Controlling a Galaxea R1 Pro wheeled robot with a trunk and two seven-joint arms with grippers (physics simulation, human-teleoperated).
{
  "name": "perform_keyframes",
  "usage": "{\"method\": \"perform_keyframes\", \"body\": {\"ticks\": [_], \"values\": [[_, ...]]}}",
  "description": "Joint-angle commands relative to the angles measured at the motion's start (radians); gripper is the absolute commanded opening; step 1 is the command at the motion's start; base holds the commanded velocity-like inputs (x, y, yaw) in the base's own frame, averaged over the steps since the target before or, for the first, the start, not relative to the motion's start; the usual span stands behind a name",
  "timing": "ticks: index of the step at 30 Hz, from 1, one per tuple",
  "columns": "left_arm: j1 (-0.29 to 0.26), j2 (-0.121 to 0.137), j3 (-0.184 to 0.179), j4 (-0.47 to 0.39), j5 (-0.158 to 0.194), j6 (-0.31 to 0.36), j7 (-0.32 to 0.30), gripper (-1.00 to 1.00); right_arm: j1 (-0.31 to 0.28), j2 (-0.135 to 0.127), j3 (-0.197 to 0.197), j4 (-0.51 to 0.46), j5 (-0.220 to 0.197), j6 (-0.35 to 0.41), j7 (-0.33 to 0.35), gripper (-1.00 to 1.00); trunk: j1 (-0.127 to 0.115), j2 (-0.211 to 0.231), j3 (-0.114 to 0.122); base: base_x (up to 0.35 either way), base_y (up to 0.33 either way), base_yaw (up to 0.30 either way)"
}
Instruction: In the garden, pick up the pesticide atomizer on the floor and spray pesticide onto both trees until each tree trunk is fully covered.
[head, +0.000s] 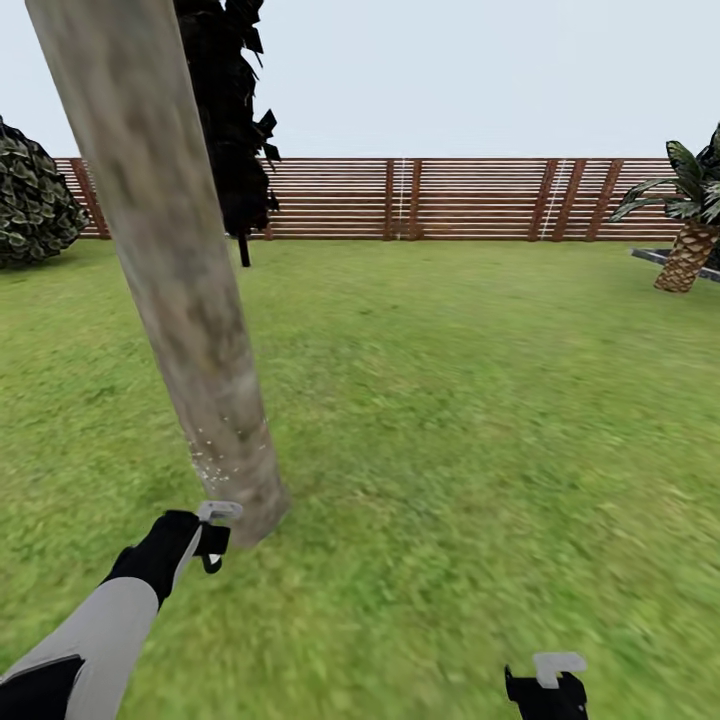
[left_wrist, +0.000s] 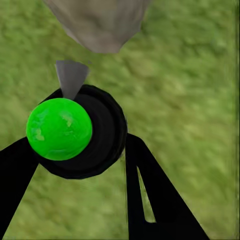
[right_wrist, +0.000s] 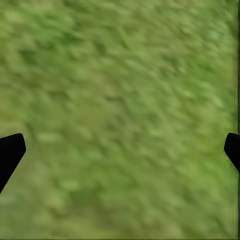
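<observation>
tree trunk (head: 190, 300) leaning just beside left gripper (head: 212, 540), lawn (head: 480, 400) open rightward

Garden: lawn (head: 480, 420), slatted fence (head: 450, 198)

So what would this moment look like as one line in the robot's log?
left gripper: shut on atomizer, aimed at trunk base | pesticide: specks low on trunk | right gripper: open over lawn
</observation>
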Motion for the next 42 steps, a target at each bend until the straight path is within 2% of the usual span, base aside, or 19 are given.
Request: {"method": "perform_keyframes", "body": {"ticks": [1,6,9,13,16,19,21,26,37,42], "values": [[-0.001,-0.001,0.007,-0.002,-0.012,0.002,-0.009,-1.00,-0.001,0.000,0.004,0.001,0.001,-0.002,-0.005,1.00,0.000,0.000,-0.001,0.193,-0.227,0.000],[-0.001,-0.003,0.007,0.028,-0.007,-0.074,0.011,-1.00,-0.001,0.003,0.004,0.001,0.000,-0.001,-0.005,1.00,0.000,0.000,-0.001,0.132,-0.245,0.000],[-0.001,-0.002,0.007,0.031,0.015,-0.078,0.013,-1.00,-0.001,0.003,0.004,0.001,0.000,-0.001,-0.005,1.00,0.000,0.000,-0.001,0.011,-0.274,0.097],[-0.001,0.007,0.005,0.033,0.023,-0.079,0.019,-1.00,-0.001,0.003,0.004,0.001,0.000,-0.002,-0.005,1.00,0.000,0.000,-0.001,0.001,-0.276,0.242],[-0.001,0.004,0.006,0.033,0.026,-0.079,0.071,-1.00,-0.001,0.003,0.004,0.001,0.000,-0.002,-0.005,1.00,0.000,0.000,-0.001,0.000,-0.277,0.273],[-0.001,-0.006,0.006,0.033,0.067,-0.078,0.116,-1.00,-0.001,0.003,0.004,0.001,0.000,-0.002,-0.005,1.00,0.000,0.000,-0.001,0.097,-0.267,0.276],[-0.001,-0.012,0.006,0.033,0.078,-0.078,0.120,-1.00,-0.001,0.003,0.004,0.001,0.000,-0.001,-0.005,1.00,0.000,0.000,-0.001,0.166,-0.249,0.277],[-0.001,-0.020,0.006,0.033,0.080,-0.078,0.122,-1.00,-0.001,0.003,0.004,0.001,0.000,-0.002,-0.005,1.00,0.000,0.000,-0.001,0.182,-0.240,0.187],[-0.001,-0.020,0.006,0.032,0.081,-0.078,0.122,-1.00,-0.001,0.003,0.004,0.001,0.000,-0.002,-0.005,1.00,0.000,0.000,-0.001,0.175,-0.239,0.014],[-0.001,-0.020,0.006,0.032,0.081,-0.078,0.123,-1.00,-0.001,0.005,0.004,0.001,0.000,-0.002,-0.005,1.00,0.000,0.000,-0.001,0.152,-0.245,0.248]]}}
